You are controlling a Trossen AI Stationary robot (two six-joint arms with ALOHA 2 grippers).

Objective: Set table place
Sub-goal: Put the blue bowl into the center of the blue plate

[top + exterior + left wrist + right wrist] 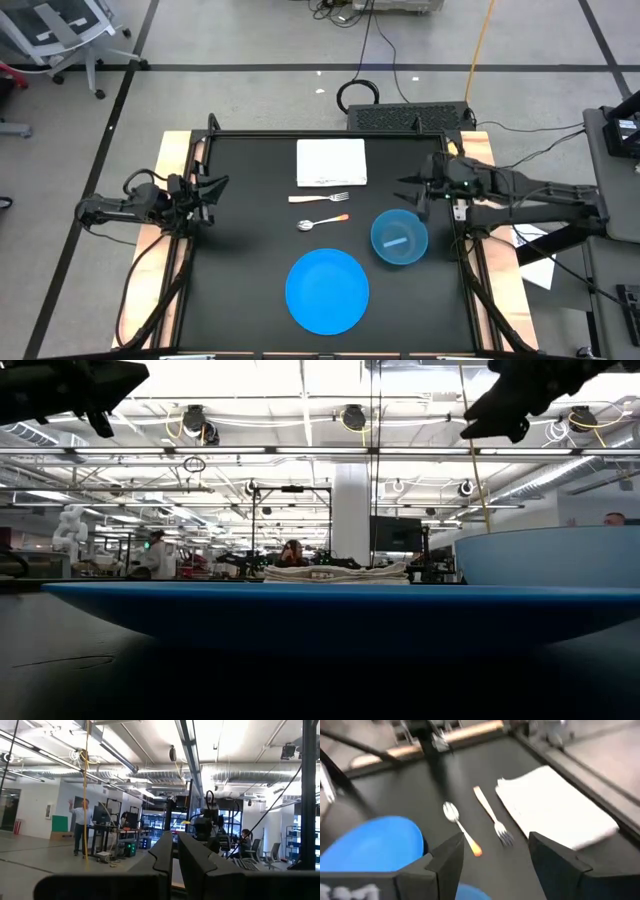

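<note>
A flat round blue plate (327,291) lies on the black table (250,250) near its front edge. A translucent blue bowl (399,237) stands to its right. A pale-handled fork (320,197) and an orange-handled spoon (322,222) lie in the middle; both also show in the right wrist view, fork (492,822) and spoon (462,835). My left gripper (218,187) is at the table's left side, raised, shut and empty. My right gripper (408,187) is at the right side, above the bowl's far side, open and empty.
A folded white cloth (332,162) lies at the far middle of the table, beyond the fork. Pale wooden strips (170,160) run along the left and right sides. People stand in the room beyond the table.
</note>
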